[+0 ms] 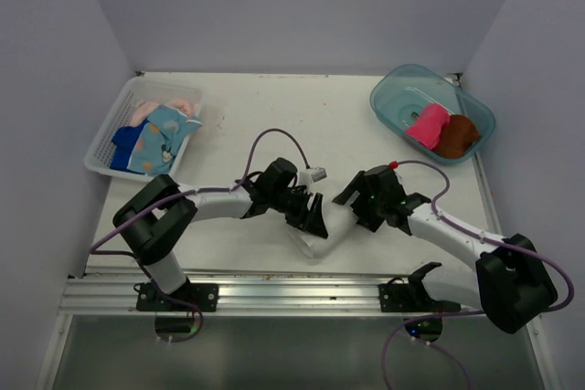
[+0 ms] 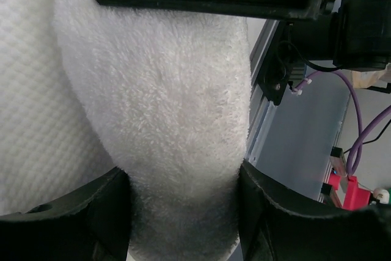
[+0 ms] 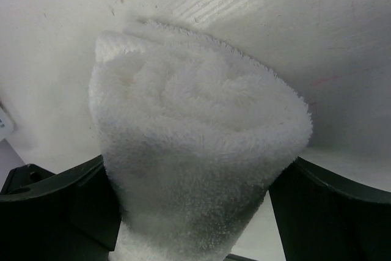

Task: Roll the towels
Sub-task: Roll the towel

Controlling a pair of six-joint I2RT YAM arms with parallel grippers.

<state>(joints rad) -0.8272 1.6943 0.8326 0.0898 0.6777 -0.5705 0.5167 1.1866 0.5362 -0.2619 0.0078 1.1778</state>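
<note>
**Holding a rolled white towel at the near edge of the desk**

The white towel (image 1: 322, 237) is seen already wound into a thick roll, at the near middle of the desk (image 1: 274, 107), between the two arms. The left gripper (image 2: 183, 218) is clamped on it: the pile fills the whole gap and is pressed by both fingers. The right gripper (image 3: 192, 212) is set around one end of the roll with its jaws wide, but whether the pads press the cloth cannot be told.

The towel is judged to be light, soft and springy, so the roll may loosen once it is let go. It is best taken across the middle of the roll, over the loose outer edge, with a mild squeeze.

Farther away, the white lattice basket (image 1: 102, 145) at the left holds the light blue printed towel (image 1: 160, 139), the royal blue towel (image 1: 123, 143) and the peach towel (image 1: 178, 105). The teal tub (image 1: 388, 98) at the right holds the pink towel (image 1: 427, 123) and the brown towel (image 1: 455, 136). Nothing lies between the roll and the tub, but the purple cable (image 1: 274, 134) could be caught.
</note>
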